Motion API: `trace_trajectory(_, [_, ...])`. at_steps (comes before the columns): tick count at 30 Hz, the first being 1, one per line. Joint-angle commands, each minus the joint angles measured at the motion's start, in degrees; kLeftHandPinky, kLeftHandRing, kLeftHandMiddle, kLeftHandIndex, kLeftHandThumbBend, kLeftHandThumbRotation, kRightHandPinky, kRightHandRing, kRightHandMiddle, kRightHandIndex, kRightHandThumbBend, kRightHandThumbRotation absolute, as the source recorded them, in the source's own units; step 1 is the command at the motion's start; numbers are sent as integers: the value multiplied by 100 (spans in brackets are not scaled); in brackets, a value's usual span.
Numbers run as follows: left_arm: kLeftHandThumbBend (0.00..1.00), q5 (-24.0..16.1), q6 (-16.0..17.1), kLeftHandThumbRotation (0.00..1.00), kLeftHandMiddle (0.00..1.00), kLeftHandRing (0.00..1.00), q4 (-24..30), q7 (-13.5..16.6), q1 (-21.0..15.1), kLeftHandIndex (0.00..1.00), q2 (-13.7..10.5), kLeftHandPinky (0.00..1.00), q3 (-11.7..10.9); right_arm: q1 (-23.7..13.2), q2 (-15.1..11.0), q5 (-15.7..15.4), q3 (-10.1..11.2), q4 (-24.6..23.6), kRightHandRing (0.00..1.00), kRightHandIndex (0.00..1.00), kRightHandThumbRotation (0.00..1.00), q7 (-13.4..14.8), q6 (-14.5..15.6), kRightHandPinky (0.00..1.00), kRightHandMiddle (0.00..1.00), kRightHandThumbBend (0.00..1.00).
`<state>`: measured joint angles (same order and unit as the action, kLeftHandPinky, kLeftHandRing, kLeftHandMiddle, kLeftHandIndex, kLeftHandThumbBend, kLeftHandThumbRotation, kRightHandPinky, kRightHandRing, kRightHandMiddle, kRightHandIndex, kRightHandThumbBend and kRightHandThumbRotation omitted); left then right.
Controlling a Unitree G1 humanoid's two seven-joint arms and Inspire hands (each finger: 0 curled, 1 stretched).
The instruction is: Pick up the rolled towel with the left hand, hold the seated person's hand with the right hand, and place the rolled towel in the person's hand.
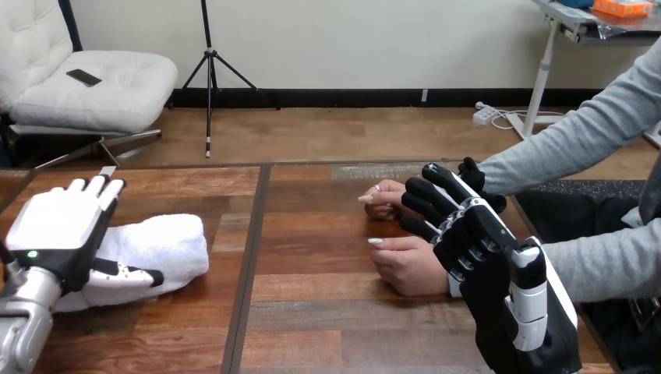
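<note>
A white rolled towel (pixel 167 241) lies on the wooden table (pixel 327 327) at the left. My left hand (pixel 58 226) rests over the towel's left end, open, with straight fingers pointing away from me and the thumb lying across the towel's front. At the right, two hands of the seated person lie on the table: a far one (pixel 386 199) and a near one (pixel 409 265), both palm down. My right hand (pixel 483 249) is open, fingers stretched away and leftward. I cannot tell whether it touches the person's hands.
A dark seam (pixel 251 257) runs front to back between the towel and the person's hands. The person's grey-sleeved arms (pixel 577 140) come in from the right edge.
</note>
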<state>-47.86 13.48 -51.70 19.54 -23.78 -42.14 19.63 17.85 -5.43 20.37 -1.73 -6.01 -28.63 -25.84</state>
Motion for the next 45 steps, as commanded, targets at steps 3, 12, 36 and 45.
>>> trace_trajectory(3, [100,48,57,75,100,98,-117,-206,-633,97,23,95,102,-307,-43,64,53,-301,89,89,95,-4,-46,86,88,83])
trace_trajectory(12, [100,91,381,75,99,98,-318,-598,-860,97,-9,95,208,-305,-49,17,58,-330,89,89,95,38,-41,85,88,83])
trace_trajectory(36, [100,112,625,73,98,98,-749,-1905,-1514,97,23,99,418,-209,-52,61,54,-490,89,89,95,84,35,86,86,82])
trace_trajectory(45, [100,120,573,72,98,97,-791,-2135,-1633,96,40,99,447,-191,-41,73,61,-504,90,89,94,68,15,87,86,81])
